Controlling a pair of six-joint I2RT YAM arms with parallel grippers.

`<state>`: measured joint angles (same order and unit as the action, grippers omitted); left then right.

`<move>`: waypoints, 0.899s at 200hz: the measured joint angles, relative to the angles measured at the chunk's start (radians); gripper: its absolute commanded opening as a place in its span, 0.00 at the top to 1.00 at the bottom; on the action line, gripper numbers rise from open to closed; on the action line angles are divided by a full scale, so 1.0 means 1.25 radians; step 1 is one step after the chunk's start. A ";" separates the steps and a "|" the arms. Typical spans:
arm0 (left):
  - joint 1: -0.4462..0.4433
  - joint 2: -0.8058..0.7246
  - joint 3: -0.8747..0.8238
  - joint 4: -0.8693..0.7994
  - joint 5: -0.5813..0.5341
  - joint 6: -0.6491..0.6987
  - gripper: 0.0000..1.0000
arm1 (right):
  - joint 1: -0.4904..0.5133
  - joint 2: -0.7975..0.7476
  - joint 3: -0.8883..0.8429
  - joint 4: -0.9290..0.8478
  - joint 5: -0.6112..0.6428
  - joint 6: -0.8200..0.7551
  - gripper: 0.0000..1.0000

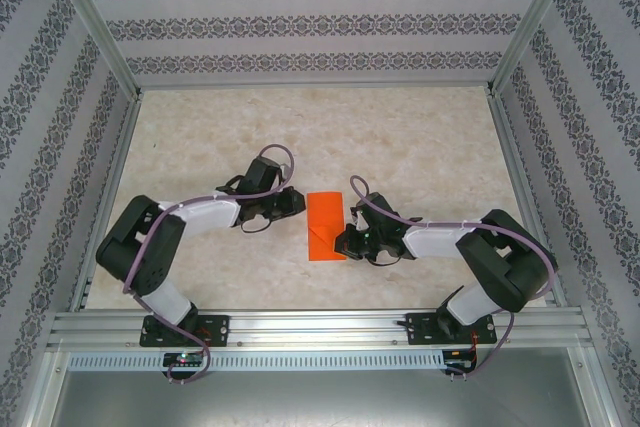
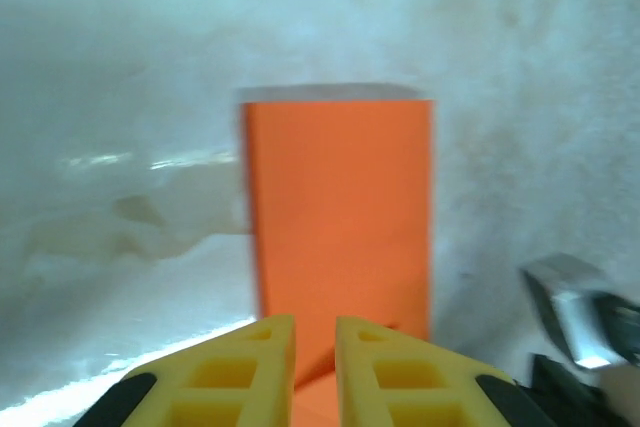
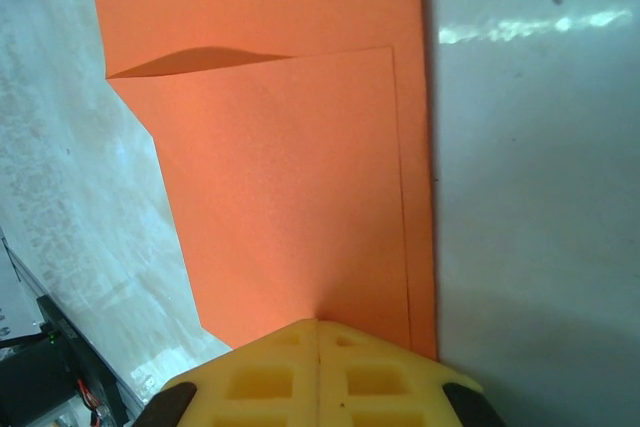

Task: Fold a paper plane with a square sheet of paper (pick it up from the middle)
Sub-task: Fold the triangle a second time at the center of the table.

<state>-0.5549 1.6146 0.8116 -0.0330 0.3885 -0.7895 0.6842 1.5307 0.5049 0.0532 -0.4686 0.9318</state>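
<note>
The square sheet of paper [image 1: 325, 227], folded narrower, is lying flat on the tabletop [image 1: 400, 137] between both claws. The left claw [image 2: 315, 322] is standing slightly apart at its edge. The right claw [image 3: 318, 325] is sitting closed together at its near corner.

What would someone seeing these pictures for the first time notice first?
The bright orange paper, folded into a narrow strip, lies in the middle of the pale table between the two arms. The left end effector points at its left edge with yellow fingers a slit apart. The right end effector has its closed tips at the paper's right edge, beside a slightly lifted flap.
</note>
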 measured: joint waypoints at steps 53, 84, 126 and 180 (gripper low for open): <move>-0.090 -0.003 0.006 0.021 0.036 -0.025 0.81 | 0.012 0.005 0.010 -0.003 0.014 0.023 0.98; -0.110 0.067 -0.018 0.068 0.055 -0.063 0.83 | 0.013 -0.006 0.010 -0.019 0.028 0.030 0.98; -0.118 0.109 -0.027 0.078 0.036 -0.077 0.83 | 0.013 -0.023 0.010 -0.043 0.040 0.032 0.96; -0.118 0.116 -0.027 0.075 0.017 -0.076 0.85 | 0.029 -0.046 0.058 -0.055 0.039 0.032 0.96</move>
<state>-0.7029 1.7599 0.7776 0.0612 0.4099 -0.8845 0.7200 1.4734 0.5774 -0.0151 -0.4198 0.9714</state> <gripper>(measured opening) 0.151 0.049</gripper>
